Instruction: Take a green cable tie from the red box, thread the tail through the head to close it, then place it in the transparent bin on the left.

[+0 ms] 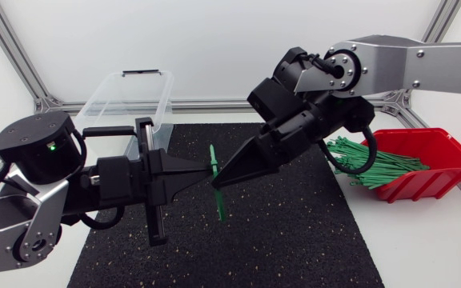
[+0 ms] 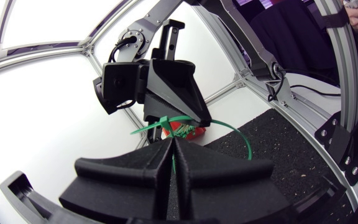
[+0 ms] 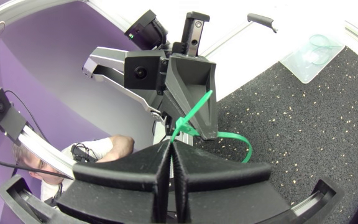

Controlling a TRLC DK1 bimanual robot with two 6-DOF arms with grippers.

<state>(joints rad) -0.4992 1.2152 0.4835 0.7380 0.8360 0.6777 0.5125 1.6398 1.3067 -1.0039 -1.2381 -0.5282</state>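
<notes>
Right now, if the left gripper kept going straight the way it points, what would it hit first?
The right gripper, probably. The left gripper points at it nearly tip to tip, with only the green cable tie that both pinch between them. Depth is hard to judge, so it might graze past.

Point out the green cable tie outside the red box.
The cable tie held by the left gripper and right gripper; the other ties lie bundled in the red box.

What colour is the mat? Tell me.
Mat: black with pale speckles; right wrist view shows it best.
</notes>
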